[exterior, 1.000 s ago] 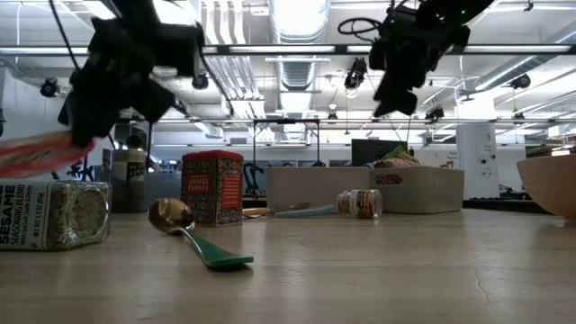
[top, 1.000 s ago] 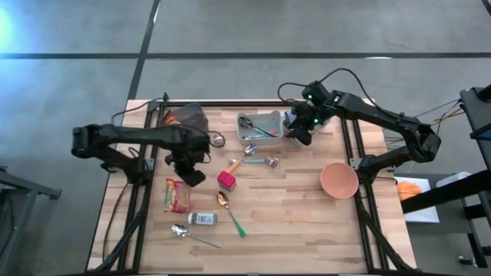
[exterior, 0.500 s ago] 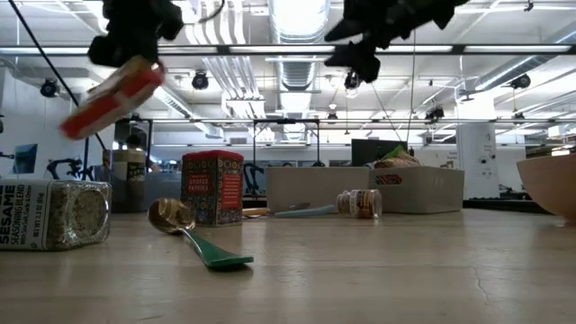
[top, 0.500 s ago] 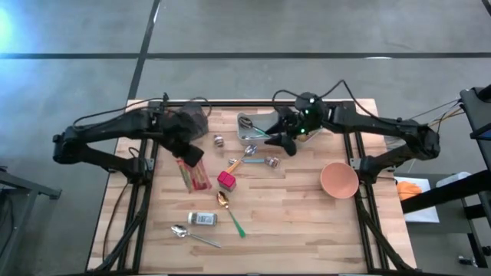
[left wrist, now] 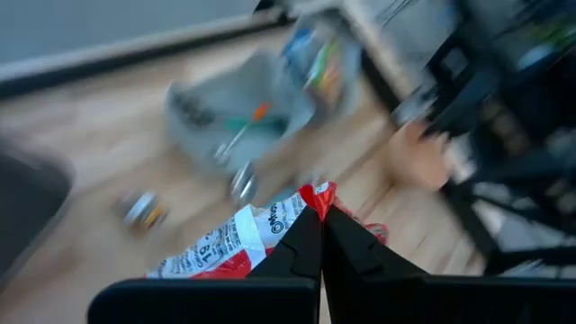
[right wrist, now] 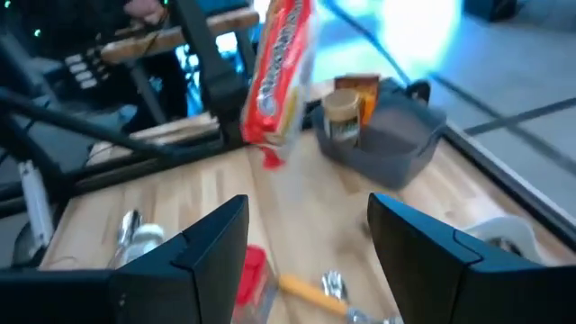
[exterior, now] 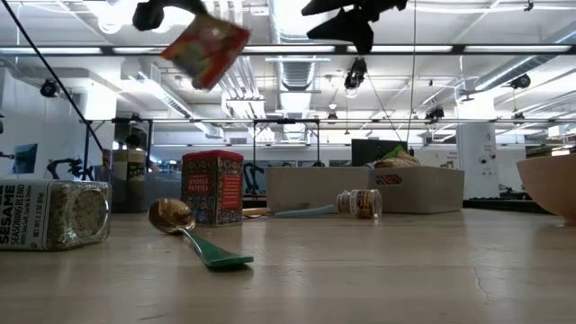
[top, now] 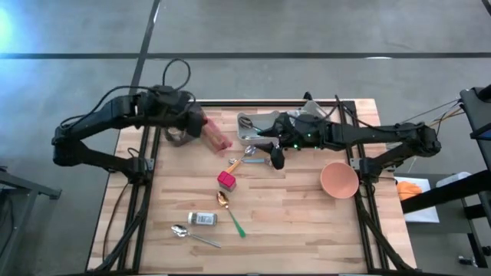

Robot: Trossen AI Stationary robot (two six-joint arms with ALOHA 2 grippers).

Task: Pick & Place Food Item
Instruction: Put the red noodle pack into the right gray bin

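- Wooden desk (top: 307, 207) is sitting on a grey floor, with a lit hall of ceiling lamps showing behind it in the low view.
- Left tool (top: 198, 126) is hanging above the desk's far left part, its fingers (left wrist: 301, 256) pinched tight on the end of a red and white packet (top: 214, 136).
- Packet is hanging in the air, slanting out from the tool toward the desk's middle; the low view is showing it high above the desk (exterior: 205, 49).
- Right tool (top: 277, 158) is hovering above the desk just beside the grey bin (top: 247, 139), fingers (right wrist: 202, 247) standing apart with nothing between them.
- Grey bin is lying at the far edge, holding utensils.
- Red tin (top: 225, 181) is standing near the desk's middle, with a gold spoon (top: 229, 211) on a green handle just beside it.
- Jar (top: 202, 219) is lying on its side near the front, a silver spoon (top: 192, 234) beside it.
- Pink bowl (top: 338, 180) is resting at the right edge.
- Dark tub (right wrist: 387, 144) with bottles is showing beyond the packet in the right wrist view.
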